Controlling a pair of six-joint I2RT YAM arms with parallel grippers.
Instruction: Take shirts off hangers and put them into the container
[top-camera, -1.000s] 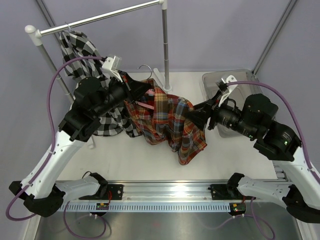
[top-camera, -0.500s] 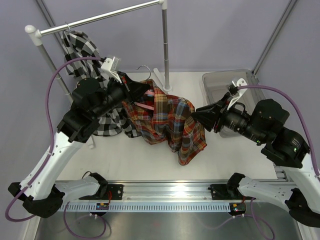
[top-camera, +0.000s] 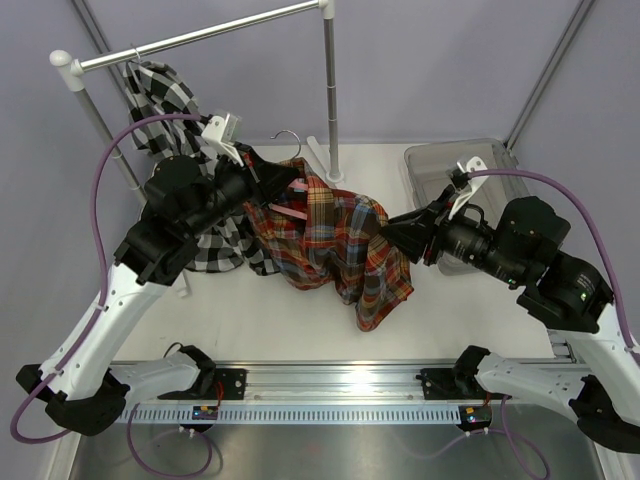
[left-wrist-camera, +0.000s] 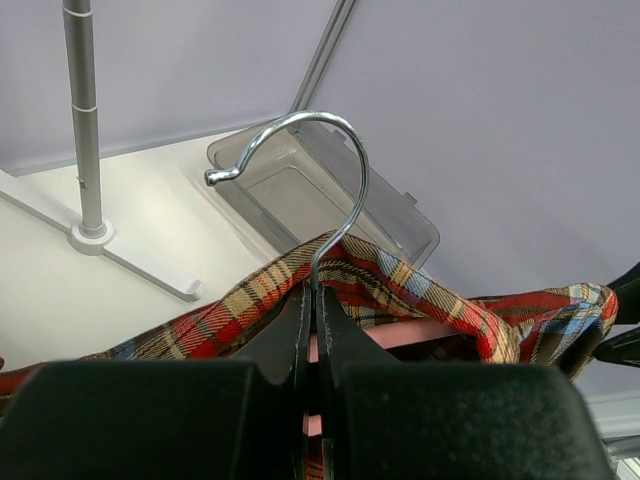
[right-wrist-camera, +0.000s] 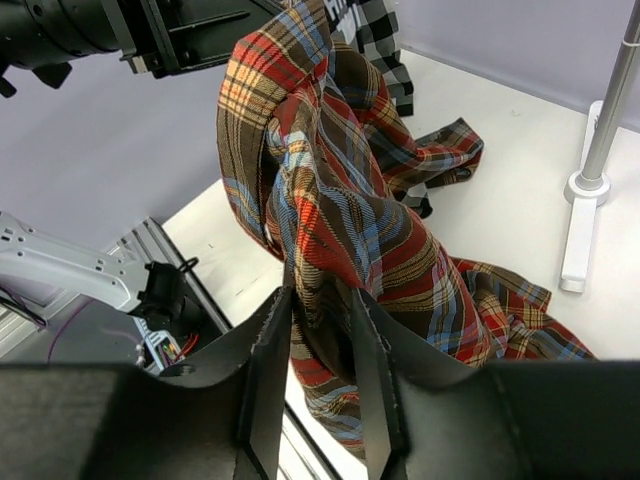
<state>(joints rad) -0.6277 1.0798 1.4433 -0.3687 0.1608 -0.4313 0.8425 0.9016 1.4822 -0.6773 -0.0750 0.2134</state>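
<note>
The red plaid shirt (top-camera: 330, 240) hangs off the pink-red hanger (left-wrist-camera: 430, 332), its lower part above the table. My left gripper (top-camera: 295, 175) is shut on that hanger's neck just below the metal hook (left-wrist-camera: 340, 180). My right gripper (top-camera: 385, 232) comes in from the right and is partly open around a bunched fold of the plaid shirt (right-wrist-camera: 330, 200). The black-and-white shirt (top-camera: 160, 90) hangs from the rail at the back left; its hanger is mostly hidden. The grey container (top-camera: 430, 155) sits at the back right, partly covered by my right arm.
The silver rail (top-camera: 200, 38) crosses the back, with an upright pole (top-camera: 330, 100) and its white foot behind the plaid shirt. The black-and-white shirt's hem (top-camera: 225, 245) drapes under my left arm. A metal track runs along the near edge.
My right gripper's jaws have narrowed onto the plaid shirt's fold, and the right arm has shifted a little. The left arm holds still with the hanger.
</note>
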